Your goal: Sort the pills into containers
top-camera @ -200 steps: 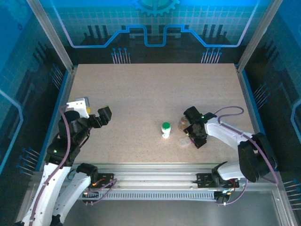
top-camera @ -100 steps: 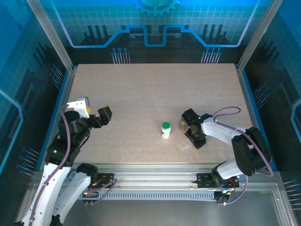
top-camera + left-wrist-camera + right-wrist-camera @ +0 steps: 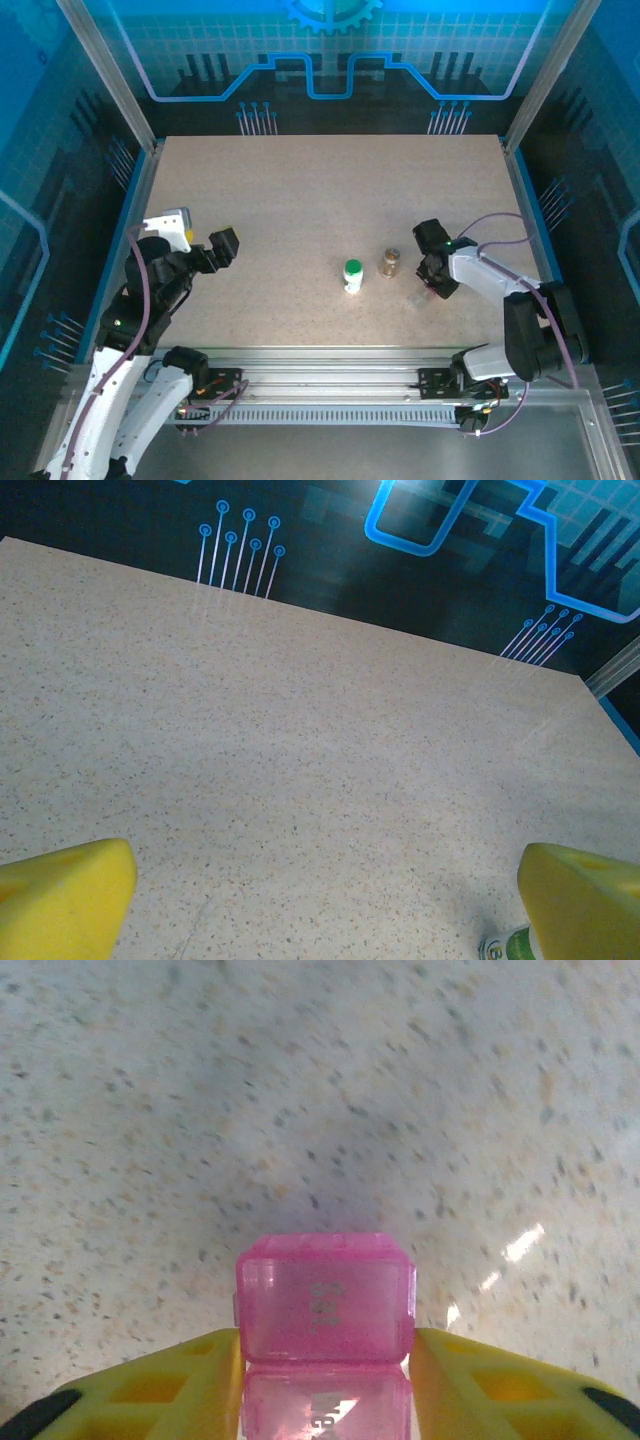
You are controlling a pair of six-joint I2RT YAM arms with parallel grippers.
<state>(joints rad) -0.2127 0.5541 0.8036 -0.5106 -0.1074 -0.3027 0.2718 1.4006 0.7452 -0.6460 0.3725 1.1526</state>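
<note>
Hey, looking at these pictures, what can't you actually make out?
- Right wrist view: what the pink box holds is clouded by its tinted walls. Its raised lettering is blurred, and its near end is cut off by the bottom edge.
- Left wrist view: the white bottle is mostly cut off by the bottom edge.
- Top view: the amber vial is too small to tell what it holds.

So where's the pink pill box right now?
The pink pill box sits between the yellow fingers of the right gripper in the right wrist view. From above it is on the right side of the table, just right of the amber vial.
</note>
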